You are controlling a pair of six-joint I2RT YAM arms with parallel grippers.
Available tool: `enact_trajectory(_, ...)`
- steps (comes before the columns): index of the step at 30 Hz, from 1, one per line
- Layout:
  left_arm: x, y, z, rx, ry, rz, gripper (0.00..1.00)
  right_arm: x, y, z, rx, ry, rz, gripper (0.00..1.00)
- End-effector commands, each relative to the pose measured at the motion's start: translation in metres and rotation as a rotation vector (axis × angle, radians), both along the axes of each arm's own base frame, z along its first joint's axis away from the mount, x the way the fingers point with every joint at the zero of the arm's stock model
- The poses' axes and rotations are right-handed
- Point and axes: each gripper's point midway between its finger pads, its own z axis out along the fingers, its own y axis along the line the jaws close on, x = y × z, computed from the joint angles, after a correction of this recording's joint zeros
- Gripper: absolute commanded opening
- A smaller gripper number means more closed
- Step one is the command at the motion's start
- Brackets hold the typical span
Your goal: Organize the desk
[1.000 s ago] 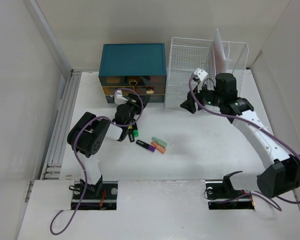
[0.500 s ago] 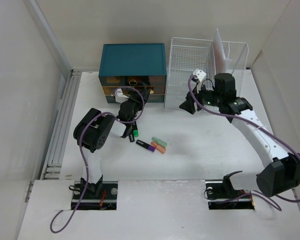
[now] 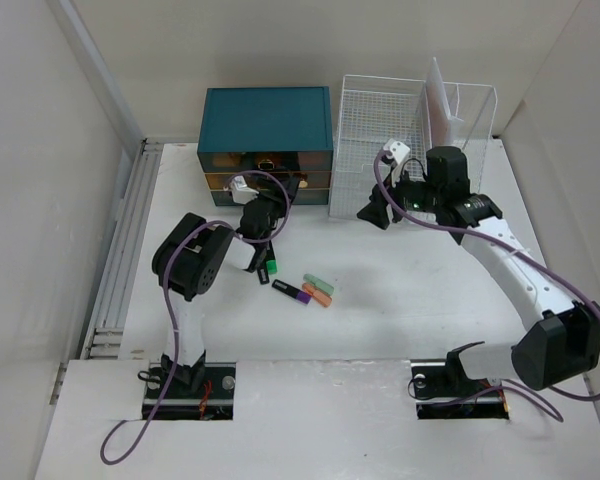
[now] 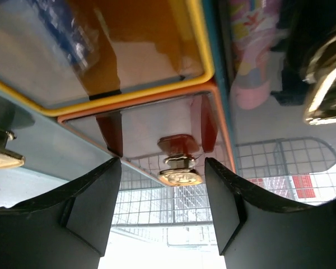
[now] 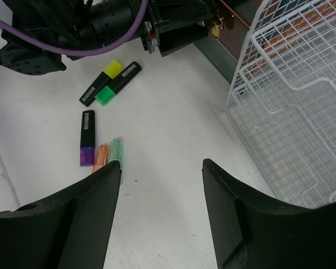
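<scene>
1. My left end effector (image 4: 163,168) is released. Its fingers stand either side of a gold handle (image 4: 179,177) on the teal chest (image 3: 265,120), with a gap each side.
2. My right end effector (image 5: 161,165) is released too, hovering above the white surface (image 5: 173,112), just beside the wire rack (image 5: 291,106).
3. On the surface lie a yellow highlighter (image 5: 102,83) touching a green highlighter (image 5: 119,81), and nearby a purple highlighter (image 5: 87,137), orange highlighter (image 5: 102,154) and mint highlighter (image 5: 116,150).

My left gripper (image 4: 162,168) is hard up against the teal drawer chest (image 3: 265,120), its jaws spread either side of a gold knob (image 4: 180,176), so nothing passes ahead. My right gripper (image 5: 162,188) hangs spread over bare desk (image 5: 173,129). The wire rack (image 5: 291,106) walls 1 side, and 5 highlighters (image 5: 103,131) lie beyond.
</scene>
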Motion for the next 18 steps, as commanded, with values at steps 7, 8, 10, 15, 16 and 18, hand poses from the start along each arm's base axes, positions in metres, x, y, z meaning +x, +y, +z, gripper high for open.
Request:
enact_trajectory(7,0.004,-0.002,0.087,-0.156,-0.281,0.008,0.53,0.003,0.002,-0.008,0.003,0.002,0.028,0.66)
enact_trajectory(8,0.006,-0.003,0.085,-0.156,-0.281,0.008,0.53,0.003,0.002,-0.008,0.002,0.002,0.028,0.66)
enact_trajectory(10,0.006,-0.003,0.086,-0.166,-0.279,0.007,0.53,0.003,0.002,-0.008,0.002,0.002,0.028,0.66)
enact_trajectory(15,0.007,-0.004,0.090,-0.171,-0.288,0.007,0.51,0.003,0.004,-0.011,0.004,0.012,0.036,0.66)
enact_trajectory(16,0.008,-0.004,0.095,-0.176,-0.298,0.007,0.51,0.003,0.004,-0.011,0.004,0.012,0.036,0.66)
enact_trajectory(18,0.008,-0.004,0.095,-0.187,-0.295,0.005,0.49,0.003,0.004,-0.011,0.004,0.012,0.036,0.66)
